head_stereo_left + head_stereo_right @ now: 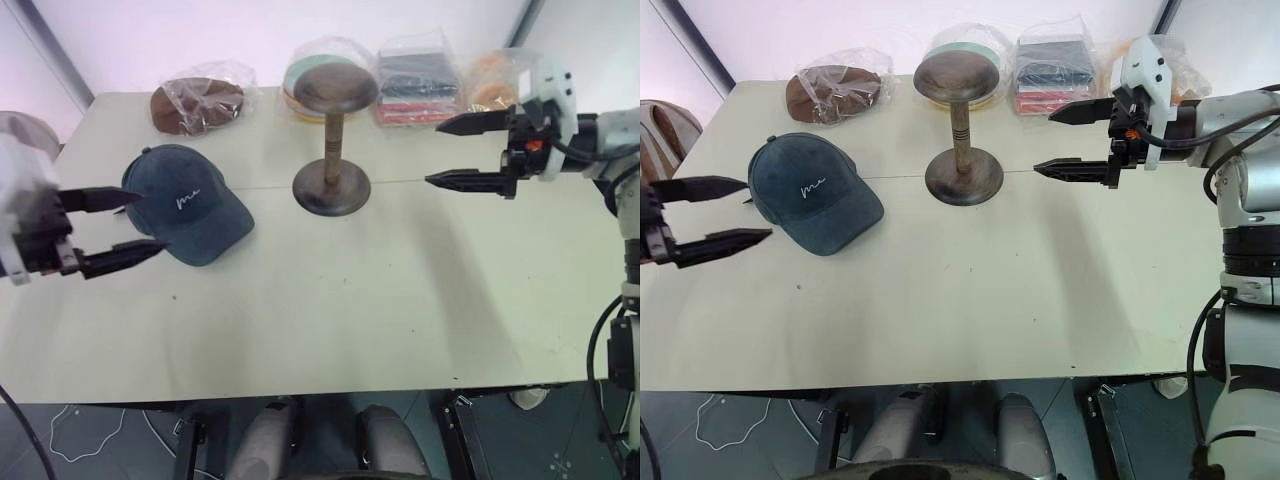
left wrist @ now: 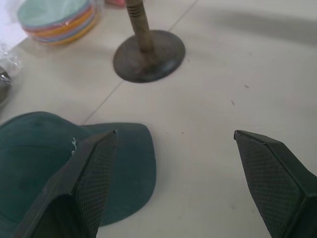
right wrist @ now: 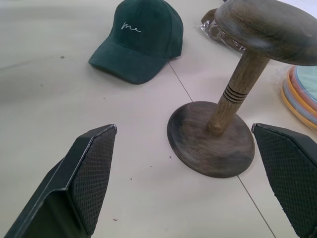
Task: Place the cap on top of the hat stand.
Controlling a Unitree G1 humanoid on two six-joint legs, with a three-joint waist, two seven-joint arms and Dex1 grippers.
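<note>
The dark blue cap [image 1: 187, 203] lies flat on the table's left side, brim toward the front, white script on its front. Just left of it my left gripper [image 1: 140, 224] hangs open, fingers pointing at the cap's near edge, nothing between them. In the left wrist view the cap [image 2: 54, 148] lies beside one finger. The brown hat stand [image 1: 334, 140] stands upright mid-table, its disc top bare. My right gripper [image 1: 447, 152] hovers open to the right of the stand, pointing at it, and holds nothing. The right wrist view shows the hat stand [image 3: 228, 114] and the cap [image 3: 138, 39].
Along the table's far edge sit a brown hat in a clear bag [image 1: 198, 103], a bagged stack of coloured items [image 1: 300, 75] behind the stand, and more bagged stacks [image 1: 412, 82]. The table [image 1: 330, 310] has bare surface in front of cap and stand.
</note>
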